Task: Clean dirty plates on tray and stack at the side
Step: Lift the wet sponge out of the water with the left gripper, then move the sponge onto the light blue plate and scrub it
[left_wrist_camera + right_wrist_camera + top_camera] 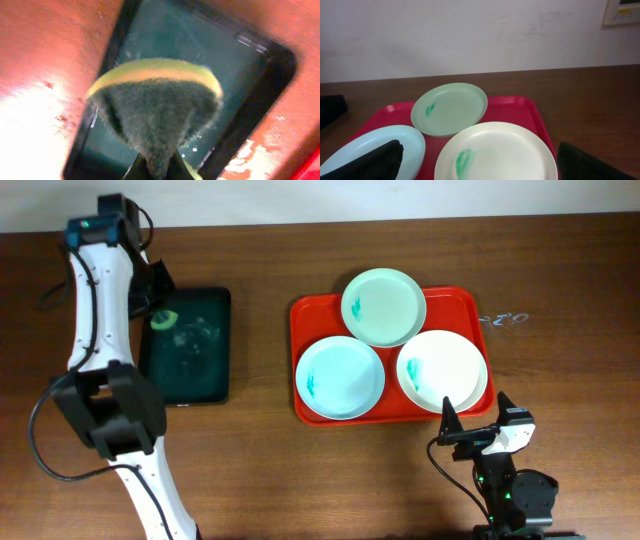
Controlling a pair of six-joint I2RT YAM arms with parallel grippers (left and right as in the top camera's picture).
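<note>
The left gripper [162, 313] sits in the upper left of the overhead frame, clamped on a fuzzy green scouring sponge with a yellow band [155, 110]. The sponge hangs just above a small black rectangular tray [215, 380] that carries pale green smudges.

The task's things lie to the right of that hand, across a strip of bare dark wooden table [260, 300]. A large red rectangular plastic tray [298, 360] sits there with its long axis running left to right. It holds a round mint-green plate [383, 307] at the top, a round pale blue plate [340, 377] at lower left and a round white plate [441, 370] at lower right. Each plate shows a teal smear, and their rims crowd together (which rim lies over which is hard to tell).

For the sponge hand, the pale blue plate and the mint-green plate look nearest, and nothing stands in the way except the red tray's raised rim.

The right gripper [475, 415] is at the lower right of the frame with its fingers spread wide and nothing between them. It points at the white plate from just beyond the tray's near edge, so it is probably the better placed of the two to steady or lift a plate.
</note>
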